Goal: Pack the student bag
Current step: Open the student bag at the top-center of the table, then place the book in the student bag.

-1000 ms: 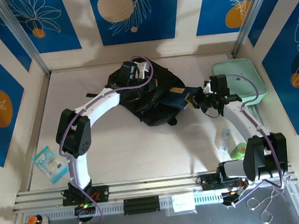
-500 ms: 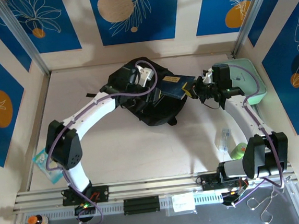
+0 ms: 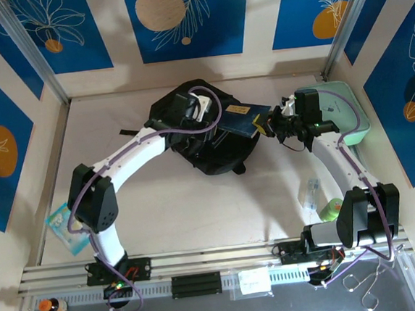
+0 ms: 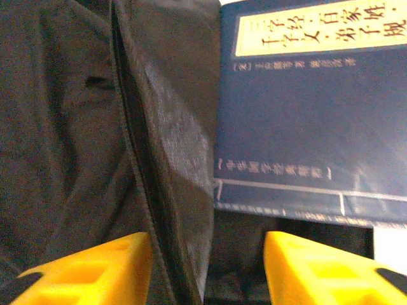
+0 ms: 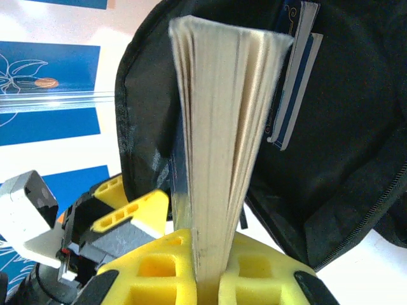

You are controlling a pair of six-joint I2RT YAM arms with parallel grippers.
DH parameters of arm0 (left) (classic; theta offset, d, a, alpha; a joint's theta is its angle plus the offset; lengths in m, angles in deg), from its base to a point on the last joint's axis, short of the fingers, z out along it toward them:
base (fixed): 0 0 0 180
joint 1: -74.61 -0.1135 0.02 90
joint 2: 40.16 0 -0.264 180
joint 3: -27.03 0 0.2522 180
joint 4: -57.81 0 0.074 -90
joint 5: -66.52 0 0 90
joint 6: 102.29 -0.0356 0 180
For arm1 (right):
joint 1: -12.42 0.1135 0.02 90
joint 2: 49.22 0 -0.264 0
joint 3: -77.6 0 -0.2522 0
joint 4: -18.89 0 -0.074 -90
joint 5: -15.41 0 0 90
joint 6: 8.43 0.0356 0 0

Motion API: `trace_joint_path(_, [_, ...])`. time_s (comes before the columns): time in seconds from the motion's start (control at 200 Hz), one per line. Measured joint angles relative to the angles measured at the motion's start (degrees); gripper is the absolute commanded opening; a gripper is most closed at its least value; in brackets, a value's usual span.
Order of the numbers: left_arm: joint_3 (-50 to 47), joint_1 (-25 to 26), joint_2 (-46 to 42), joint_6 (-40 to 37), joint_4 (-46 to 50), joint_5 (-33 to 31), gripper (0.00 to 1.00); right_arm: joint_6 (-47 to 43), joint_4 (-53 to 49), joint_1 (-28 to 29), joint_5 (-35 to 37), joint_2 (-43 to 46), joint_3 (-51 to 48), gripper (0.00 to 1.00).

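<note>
Fingers [image 5: 159, 267] of the outstretched right arm [image 3: 339, 160] pinch a blue book [image 5: 219, 127] at the student bag [image 5: 356, 127]; left fingers [image 4: 82, 267] hang spread.

The left gripper [image 4: 207, 270], its yellow fingers [image 4: 95, 270] apart, straddles the student bag [image 4: 63, 127] at its zippered edge, beside a blue book [image 4: 305, 133].

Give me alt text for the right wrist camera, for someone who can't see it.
The right claw clamps a book by its edge, pages fanned upward toward the open black student bag. A second book sits inside; the left claw is at lower left.
</note>
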Motion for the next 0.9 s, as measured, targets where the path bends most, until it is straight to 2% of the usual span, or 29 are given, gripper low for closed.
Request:
trace_joint_path(0.055, [1.8, 0.0, 1.5, 0.6, 0.0, -0.7, 0.28, -0.3, -0.2, 0.0, 0.2, 0.0, 0.0, 0.00])
trace_joint_path(0.13, [4.3, 0.0, 3.3, 0.5, 0.7, -1.2, 0.22, -0.7, -0.5, 0.0, 0.6, 0.0, -0.2, 0.00])
trace_joint_path(0.275, [6.4, 0.0, 4.6, 0.7, 1.7, -2.1, 0.00, -2.0, -2.0, -0.2, 2.7, 0.4, -2.1, 0.00])
trace_joint_path(0.48, [6.6, 0.0, 4.4, 0.5, 1.7, -3.0, 0.00, -3.2, -3.5, -1.2, 6.4, 2.8, -7.5, 0.00])
trace_joint_path(0.9, [3.8, 0.0, -2.9, 0.1, -6.5, -0.5, 0.00, -3.0, 4.5, 2.1, 3.5, 2.5, -8.9, 0.00])
